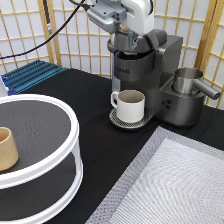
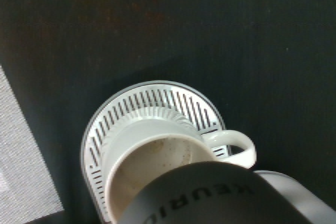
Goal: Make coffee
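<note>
One gripper (image 1: 131, 37) atop coffee machine (image 1: 150, 75), pod hidden, mug (image 1: 130, 105) below

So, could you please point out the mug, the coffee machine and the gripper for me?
mug (image 1: 132, 106): exterior view, on its outer wall, facing the camera.
coffee machine (image 1: 170, 55): exterior view, on its dark upper body.
gripper (image 1: 131, 40): exterior view, at its tip, directly over the machine's brew head.

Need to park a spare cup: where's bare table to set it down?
Bare black table lies between the round stand and the mug, and toward the blue mat. The grey mat is free too. It is crowded at the coffee maker, where the gripper sits on top.
</note>
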